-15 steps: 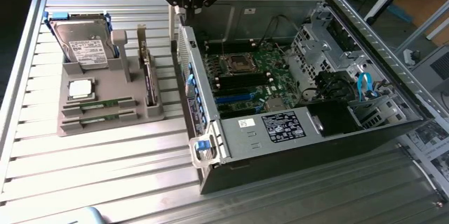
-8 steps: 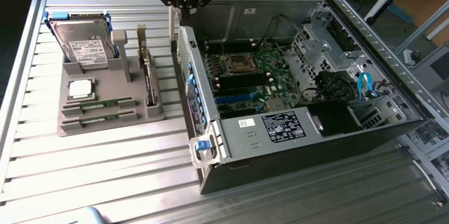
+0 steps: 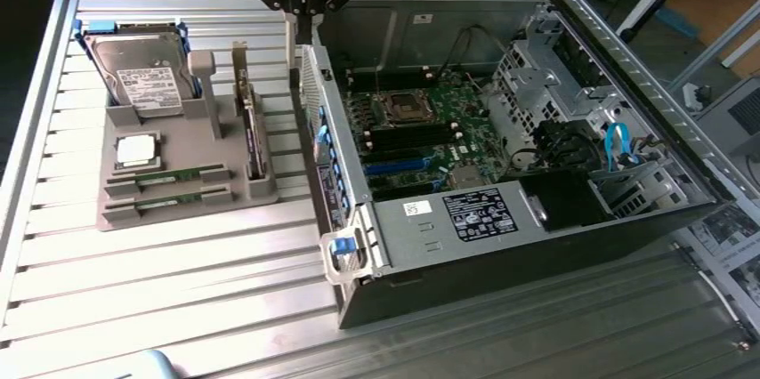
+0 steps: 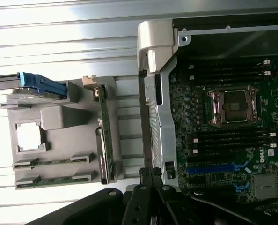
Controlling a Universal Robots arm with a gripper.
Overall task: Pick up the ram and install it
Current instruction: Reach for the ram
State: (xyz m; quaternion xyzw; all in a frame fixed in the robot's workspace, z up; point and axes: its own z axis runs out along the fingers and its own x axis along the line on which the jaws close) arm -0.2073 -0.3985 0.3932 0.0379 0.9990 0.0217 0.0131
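Slatted table (image 3: 178, 281) bears the ram (image 3: 166, 179) (in grey tray (image 3: 220, 155)), well apart from the closed, empty hand (image 3: 304, 11)

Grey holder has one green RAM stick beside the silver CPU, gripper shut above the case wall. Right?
No: the exterior view shows two long green RAM sticks, not one, in the grey plastic holder beside the square silver CPU; black gripper shut above the case wall.

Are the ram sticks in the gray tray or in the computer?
In the tray: both ram sticks lie in its slots.
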